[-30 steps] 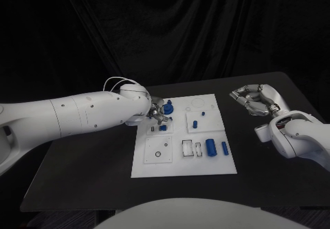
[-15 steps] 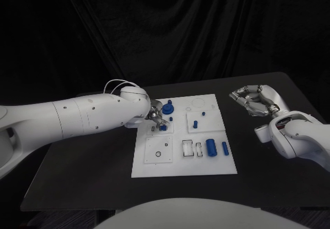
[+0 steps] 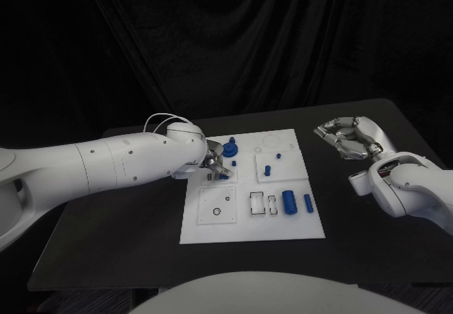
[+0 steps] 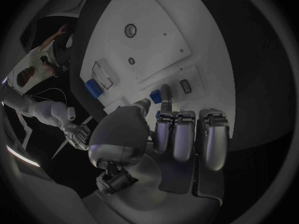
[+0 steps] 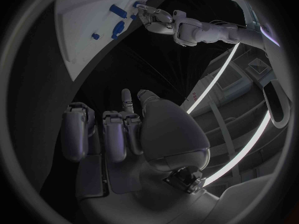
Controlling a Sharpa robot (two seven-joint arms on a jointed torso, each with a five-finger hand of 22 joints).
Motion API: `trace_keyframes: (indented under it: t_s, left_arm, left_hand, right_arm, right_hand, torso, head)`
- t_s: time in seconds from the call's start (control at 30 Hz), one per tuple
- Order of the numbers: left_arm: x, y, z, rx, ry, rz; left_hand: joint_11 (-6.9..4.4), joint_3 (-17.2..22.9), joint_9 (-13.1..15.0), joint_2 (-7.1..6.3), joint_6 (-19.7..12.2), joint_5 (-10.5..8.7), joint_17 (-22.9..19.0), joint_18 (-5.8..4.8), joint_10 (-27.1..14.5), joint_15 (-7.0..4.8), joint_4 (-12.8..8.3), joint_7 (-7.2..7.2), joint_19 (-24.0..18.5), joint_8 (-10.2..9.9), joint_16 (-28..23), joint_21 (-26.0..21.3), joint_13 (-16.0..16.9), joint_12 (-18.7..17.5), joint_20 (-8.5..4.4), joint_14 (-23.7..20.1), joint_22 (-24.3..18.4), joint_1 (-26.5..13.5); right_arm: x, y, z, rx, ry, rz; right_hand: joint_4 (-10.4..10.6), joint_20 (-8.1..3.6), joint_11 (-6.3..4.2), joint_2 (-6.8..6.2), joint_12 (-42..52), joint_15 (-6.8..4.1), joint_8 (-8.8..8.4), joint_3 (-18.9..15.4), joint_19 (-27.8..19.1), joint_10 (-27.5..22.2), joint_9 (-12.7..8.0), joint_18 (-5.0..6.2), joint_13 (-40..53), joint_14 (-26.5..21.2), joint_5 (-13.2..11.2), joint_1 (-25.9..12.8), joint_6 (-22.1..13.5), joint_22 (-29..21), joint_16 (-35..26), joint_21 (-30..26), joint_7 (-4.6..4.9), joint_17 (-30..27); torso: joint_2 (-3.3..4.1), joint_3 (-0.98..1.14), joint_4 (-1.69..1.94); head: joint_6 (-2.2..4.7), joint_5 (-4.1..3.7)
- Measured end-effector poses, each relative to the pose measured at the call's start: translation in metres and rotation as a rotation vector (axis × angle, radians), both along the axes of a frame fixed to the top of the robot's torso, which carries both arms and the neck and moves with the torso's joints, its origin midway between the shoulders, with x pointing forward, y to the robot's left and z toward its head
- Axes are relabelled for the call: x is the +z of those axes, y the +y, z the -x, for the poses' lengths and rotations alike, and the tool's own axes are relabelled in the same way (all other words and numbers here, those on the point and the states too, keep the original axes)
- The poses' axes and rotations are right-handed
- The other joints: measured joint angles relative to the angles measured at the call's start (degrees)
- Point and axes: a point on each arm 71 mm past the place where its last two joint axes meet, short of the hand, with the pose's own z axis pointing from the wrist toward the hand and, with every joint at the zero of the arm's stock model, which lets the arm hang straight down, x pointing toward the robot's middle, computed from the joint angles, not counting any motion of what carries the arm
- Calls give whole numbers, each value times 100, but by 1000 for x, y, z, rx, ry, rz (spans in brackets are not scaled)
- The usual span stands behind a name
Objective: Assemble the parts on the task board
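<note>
One black bench (image 3: pixel 123 242) carries the white board (image 3: pixel 253 226). The left hand (image 3: pixel 213 161) is over the board's far left part, pinching a small blue part (image 4: pixel 156 96). The right hand (image 3: pixel 347 137) is well right of the board, fingers curled in on nothing

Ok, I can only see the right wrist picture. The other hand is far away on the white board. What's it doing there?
Observer: The left hand has its fingers at a small blue part on the task board. I cannot tell whether it is gripped.
Operator: Are there more blue bits anywhere?
Observer: Yes. Two blue cylinders lie side by side towards the board's near right corner, with no hand touching them.
</note>
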Motion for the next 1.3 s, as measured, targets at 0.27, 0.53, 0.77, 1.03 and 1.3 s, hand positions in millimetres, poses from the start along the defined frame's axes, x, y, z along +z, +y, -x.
trace_keyframes:
  t_s: [0.27, 0.53, 0.77, 1.03, 1.3]
  left_arm:
    - [0, -1, -1, -3, 0, 5]
    - [-1, -1, -1, -6, 1, 7]
    - [-3, -1, -2, -5, 6, 5]
    - [-4, 0, -1, -4, 6, 7]
    - [-3, 2, -1, 5, -7, 16]
  left_hand:
    - [0, 17, -13, 20, 20, 37, 0, 0, 0, 0, -17, -20, 0, -41, 0, 0, 0, 0, 0, 0, 0, 21]
    - [0, 1, -13, 15, 20, 44, 0, 0, 0, 1, -33, -21, 0, -74, 0, 0, 0, 0, 0, 0, 0, 73]
    - [1, 1, -13, 13, 11, 65, 0, 0, 0, 1, -32, -12, 0, -141, 0, 0, 0, 0, 0, 0, 0, 75]
    - [1, -16, 3, -33, -31, 102, 0, 0, 0, 1, -81, 30, 0, -200, 0, 0, 0, 0, 1, 0, 0, 121]
    - [1, -31, 182, -33, 92, 126, 0, 0, 0, 1, -95, -11, 0, -123, 0, 0, 0, 0, 1, 0, 0, 121]
  right_arm:
    - [0, 0, 0, 0, 4, 0]
    - [-1, 0, 0, 1, 9, 1]
    - [-1, 0, 0, 2, 14, 1]
    - [-2, 0, 0, 3, 21, 1]
    - [-2, -1, 0, 2, 26, 2]
  right_hand:
    - [0, 0, 0, 0, 0, 0, 0, 0, 0, 0, 1, 0, 0, 0, 0, 0, 0, 0, 0, 0, 0, 0]
    - [0, 0, 0, 0, 0, 0, 0, 0, 0, 0, 1, 0, 0, 0, 0, 0, 0, 0, 0, 0, 0, 0]
    - [0, 0, 0, 0, 0, 0, 0, 0, 0, 0, 1, -1, 0, 0, 0, 0, 0, -1, 0, 0, 0, 0]
    - [16, 0, 0, 0, 0, 0, 0, 16, 0, 0, -7, 0, 0, 0, 0, 0, -1, -1, 0, -29, 1, 0]
    - [16, 0, 0, 0, 0, 0, 22, 16, 0, 0, -7, 0, 0, 0, 0, 0, -21, -1, 0, -29, 20, 0]
  torso:
    - [4, -2, -1]
    - [8, -2, -1]
    - [9, -3, -1]
    - [7, -4, -2]
    - [7, -5, -4]
  head:
    - [0, 14]
    - [0, 29]
    - [0, 30]
    - [0, 41]
    - [0, 47]
